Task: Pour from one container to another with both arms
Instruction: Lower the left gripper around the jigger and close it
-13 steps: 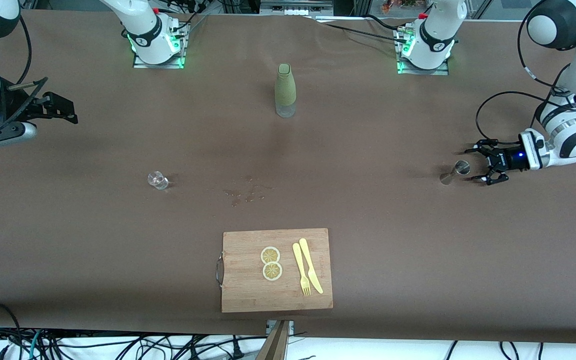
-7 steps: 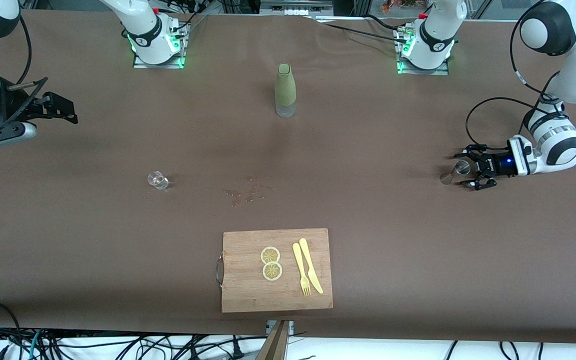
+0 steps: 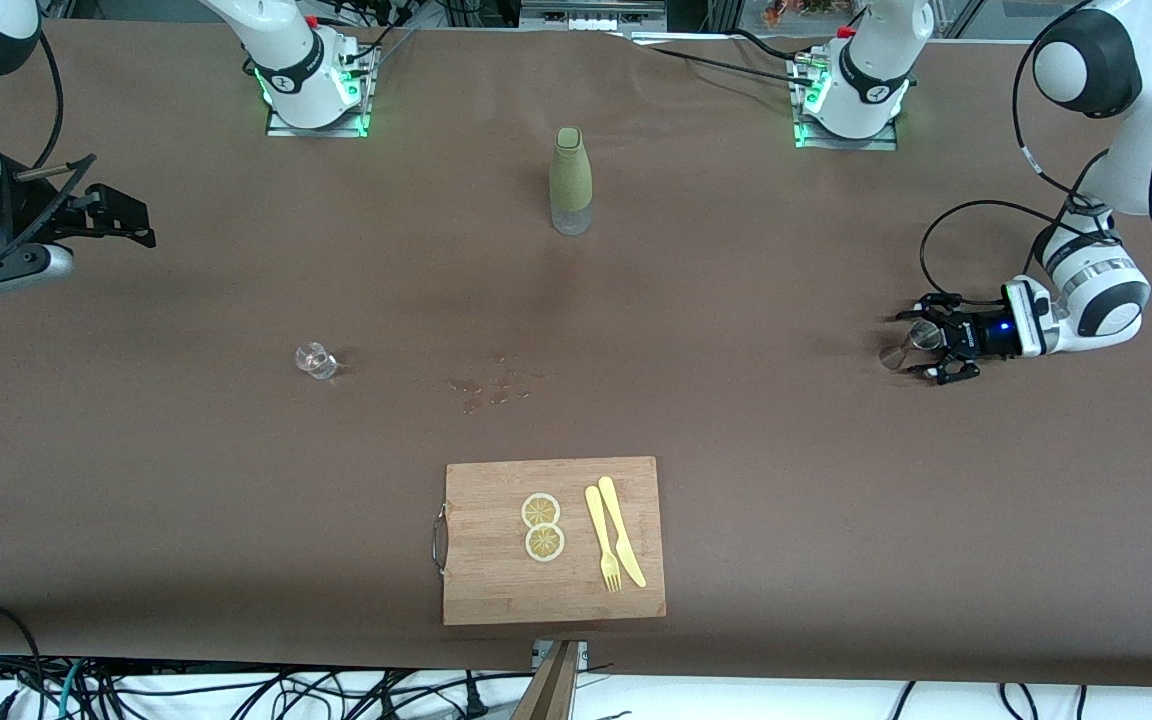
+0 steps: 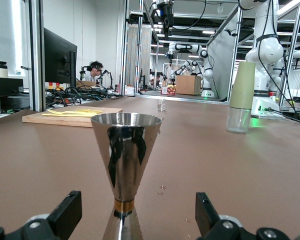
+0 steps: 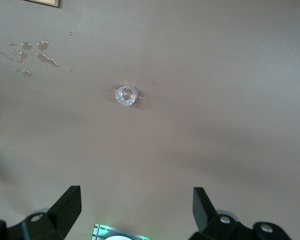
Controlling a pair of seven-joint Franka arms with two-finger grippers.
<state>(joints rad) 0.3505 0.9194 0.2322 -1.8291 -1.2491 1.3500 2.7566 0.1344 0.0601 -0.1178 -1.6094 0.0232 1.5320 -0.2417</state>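
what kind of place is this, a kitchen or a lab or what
Most likely a robotics lab, not a kitchen. The brown table has two arm bases bolted to it, cables hang off its edge, and the left wrist view shows metal framing, a monitor and more robot arms in the background.

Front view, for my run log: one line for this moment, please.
left gripper: open around jigger, not shut | right gripper: open, waits high at right arm's table end | glass: untouched
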